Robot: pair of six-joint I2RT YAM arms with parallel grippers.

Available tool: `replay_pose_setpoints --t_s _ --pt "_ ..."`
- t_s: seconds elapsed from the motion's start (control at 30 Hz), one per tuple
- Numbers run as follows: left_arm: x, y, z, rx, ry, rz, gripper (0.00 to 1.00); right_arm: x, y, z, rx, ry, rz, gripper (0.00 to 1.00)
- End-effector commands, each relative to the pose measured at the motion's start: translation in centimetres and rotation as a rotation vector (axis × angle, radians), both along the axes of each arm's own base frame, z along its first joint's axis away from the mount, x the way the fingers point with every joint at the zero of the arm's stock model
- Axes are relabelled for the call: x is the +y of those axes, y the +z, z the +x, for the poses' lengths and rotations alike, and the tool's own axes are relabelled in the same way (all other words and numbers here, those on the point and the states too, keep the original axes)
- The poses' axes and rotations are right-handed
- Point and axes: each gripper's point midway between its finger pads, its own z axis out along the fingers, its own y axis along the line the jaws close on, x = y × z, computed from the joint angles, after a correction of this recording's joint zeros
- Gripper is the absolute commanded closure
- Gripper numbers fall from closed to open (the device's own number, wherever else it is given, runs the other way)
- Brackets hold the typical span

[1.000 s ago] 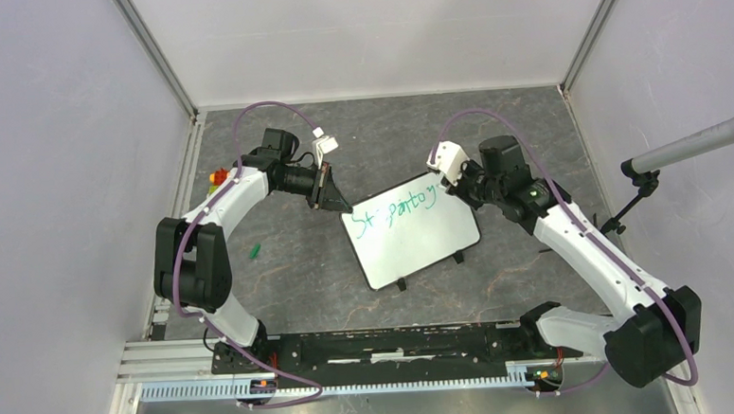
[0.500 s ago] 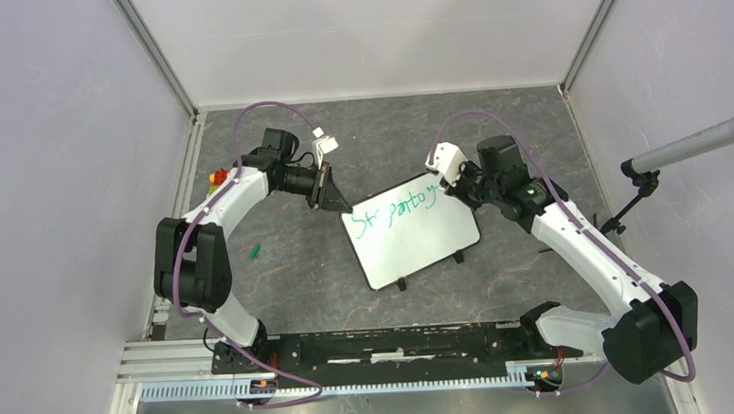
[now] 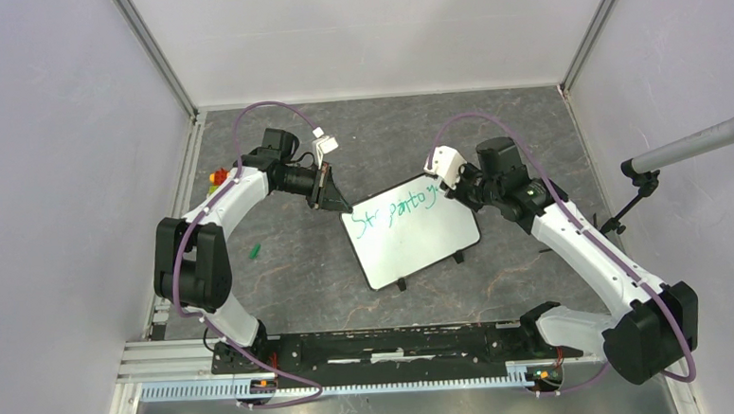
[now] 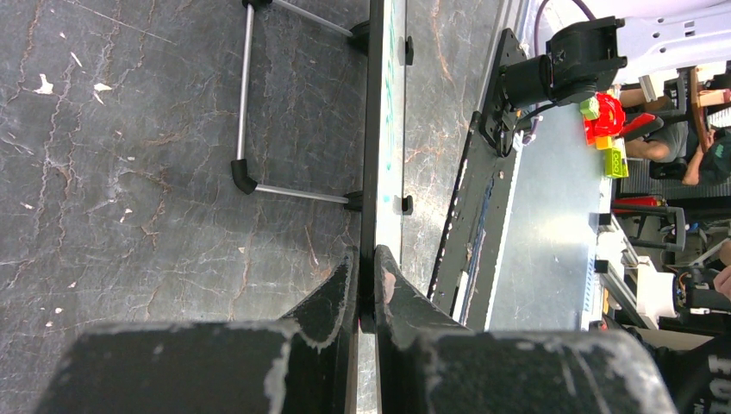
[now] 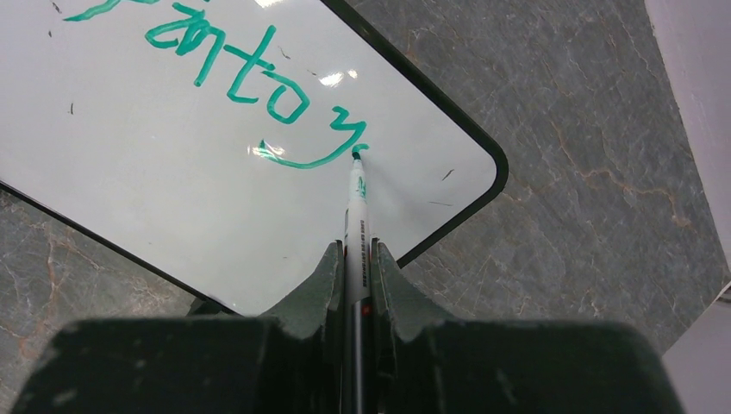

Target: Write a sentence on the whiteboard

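The whiteboard (image 3: 412,238) stands tilted on its wire stand mid-table. Green handwritten words, the sentence (image 3: 396,208), run along its upper edge. My left gripper (image 3: 340,205) is shut on the board's far left corner. In the left wrist view the board (image 4: 372,129) is an edge-on dark strip pinched between the fingers of that gripper (image 4: 367,274). My right gripper (image 5: 353,254) is shut on a white marker (image 5: 355,216). Its tip touches the board (image 5: 172,172) at the end of the green writing (image 5: 259,86), near the right corner. In the top view the right gripper (image 3: 448,189) is at the board's upper right.
A small green cap (image 3: 254,251) lies on the dark table left of the board. Coloured bricks (image 3: 217,177) sit by the left wall. A grey pole with a black clamp reaches in from the right. The stand's wire legs (image 4: 250,112) stick out behind the board.
My right gripper and marker have barely moved and are still at the end of the green writing. The left arm and board have not moved.
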Motion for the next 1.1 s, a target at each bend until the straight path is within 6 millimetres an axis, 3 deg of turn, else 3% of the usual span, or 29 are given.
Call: replay_pose_setpoints --t_s 0.0,1.07 --pt "0.2 -1.0 0.7 -0.045 -0.002 0.047 0.98 -1.1 -0.1 0.0 -0.009 -0.022 -0.048 1.0" --pt "0.1 -0.9 0.8 -0.05 -0.003 0.045 0.97 0.2 3.3 1.9 -0.092 -0.046 0.046 1.0"
